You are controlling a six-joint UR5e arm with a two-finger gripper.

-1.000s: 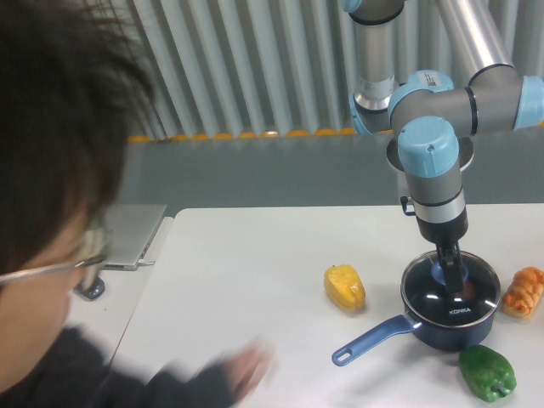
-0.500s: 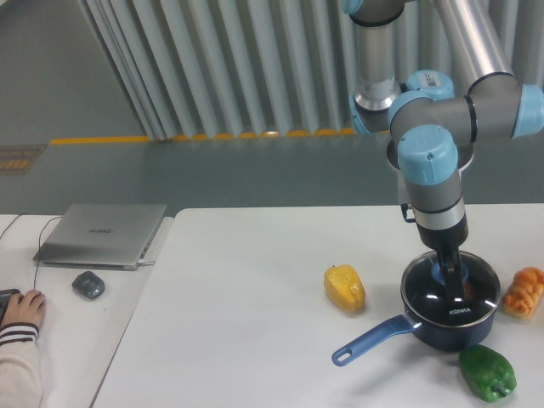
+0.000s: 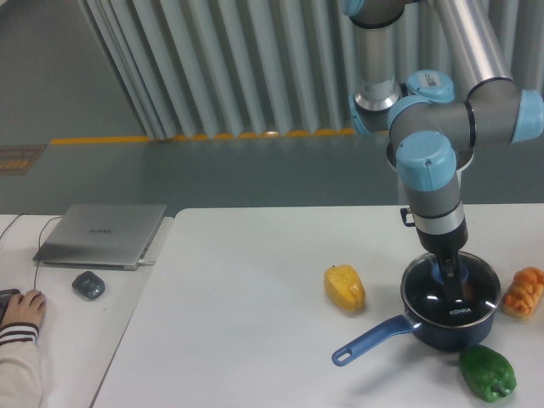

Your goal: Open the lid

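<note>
End effector (image 3: 448,274) sits at lid (image 3: 451,291) knob on saucepan (image 3: 425,327).

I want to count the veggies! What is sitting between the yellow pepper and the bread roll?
The blue saucepan with its glass lid sits between the yellow pepper and the bread roll, as the fixed camera shows.

The robot arm (image 3: 429,110) comes down from the top of the room, bends at its grey and light blue joints, and points its wrist straight down. The gripper (image 3: 449,276) hangs at the very bottom, low and upright. Its dark fingers look close together, but I cannot see if they are pinched tight.
</note>
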